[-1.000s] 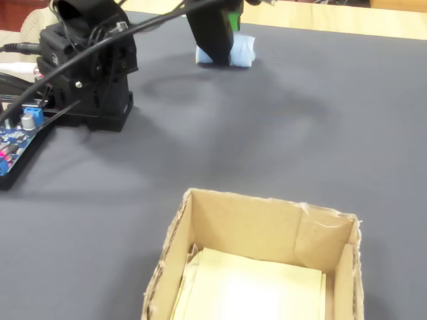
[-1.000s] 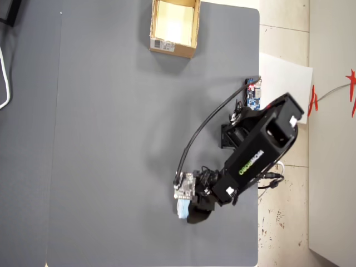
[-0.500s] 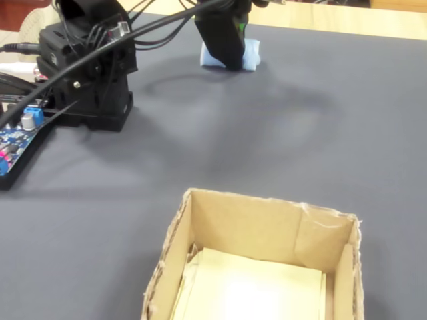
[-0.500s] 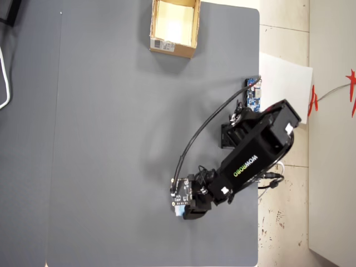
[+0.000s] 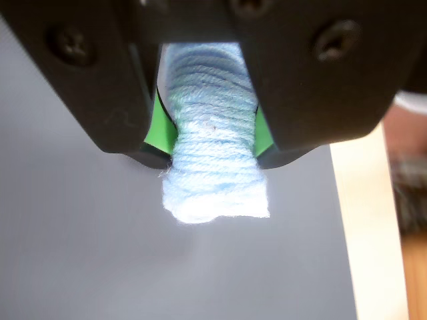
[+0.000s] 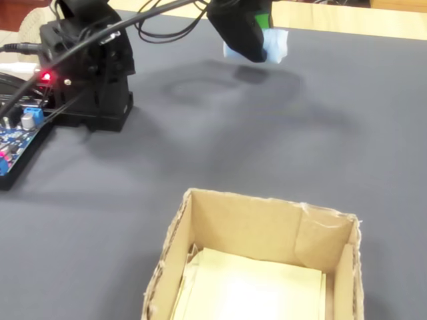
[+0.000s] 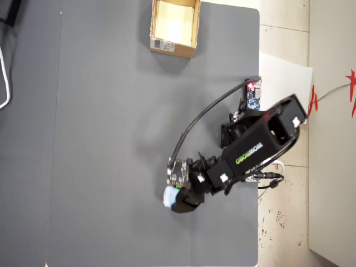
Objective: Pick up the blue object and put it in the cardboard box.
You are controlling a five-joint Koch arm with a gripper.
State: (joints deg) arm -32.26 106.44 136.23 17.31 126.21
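Tool (image 5: 212,150) clamped on roll (image 5: 213,167), seemingly clear of counter (image 6: 280,147); carry level to box (image 6: 260,267), well apart, release over opening.

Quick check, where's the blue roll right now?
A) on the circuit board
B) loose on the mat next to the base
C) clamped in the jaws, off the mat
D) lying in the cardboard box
C: the wrist view shows the blue roll pinched between the green-padded jaws of the gripper, and the fixed view shows it raised above its shadow on the mat, far from the cardboard box.
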